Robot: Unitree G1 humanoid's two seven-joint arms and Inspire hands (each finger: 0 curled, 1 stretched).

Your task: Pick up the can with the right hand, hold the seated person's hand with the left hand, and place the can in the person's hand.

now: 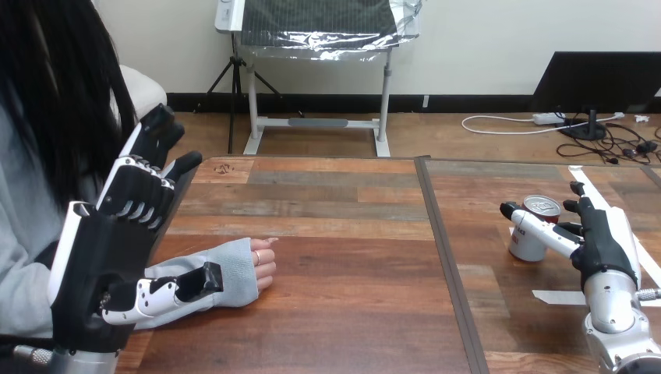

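Right hand (600, 241) held its fingers (542, 227) open around the can (524, 248), unclosed; it looked rigid, slick, best gripped mid-body. Left hand (101, 257) open, empty.

A wooden plank bench (343, 234), split by a dark seam right of centre. The person's hand (261, 265) rests on its left half, fingers curled. A can (536, 238) stands upright on the right half, with flat white strips (557, 297) near it.
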